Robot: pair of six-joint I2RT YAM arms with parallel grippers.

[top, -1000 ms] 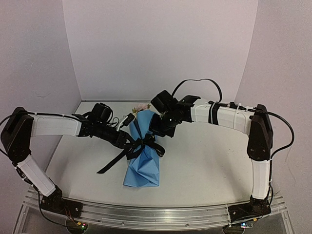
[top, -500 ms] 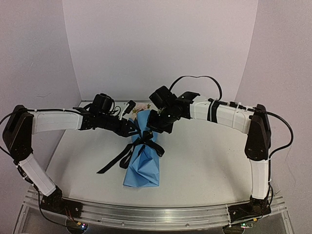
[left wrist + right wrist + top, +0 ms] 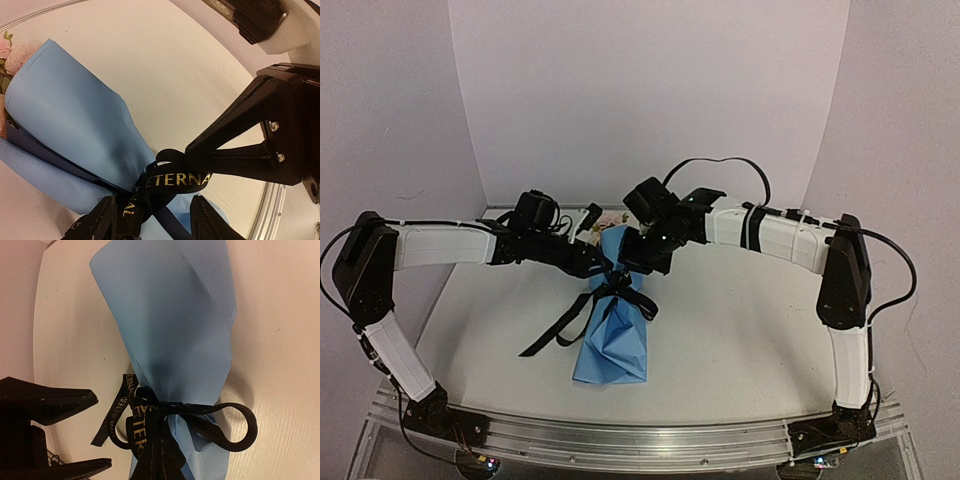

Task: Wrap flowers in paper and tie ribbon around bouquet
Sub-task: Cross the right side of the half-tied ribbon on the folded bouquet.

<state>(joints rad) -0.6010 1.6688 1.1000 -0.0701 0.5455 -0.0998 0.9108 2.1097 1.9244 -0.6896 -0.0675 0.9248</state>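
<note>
Left pincer (image 3: pixel 154 212) wide, right pincer (image 3: pixel 192 149) tight.

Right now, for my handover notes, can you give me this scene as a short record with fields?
bouquet: bundle in blue paper lying on the table, flowers poking out the far end
ribbon: black, gold lettering, knotted around the middle, tails trailing toward the left arm's side
left fingers: apart, either side of the ribbon
right fingers: closed on the ribbon at the knot

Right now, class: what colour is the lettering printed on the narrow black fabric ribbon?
Gold on the ribbon, clearest from left wrist.
</note>
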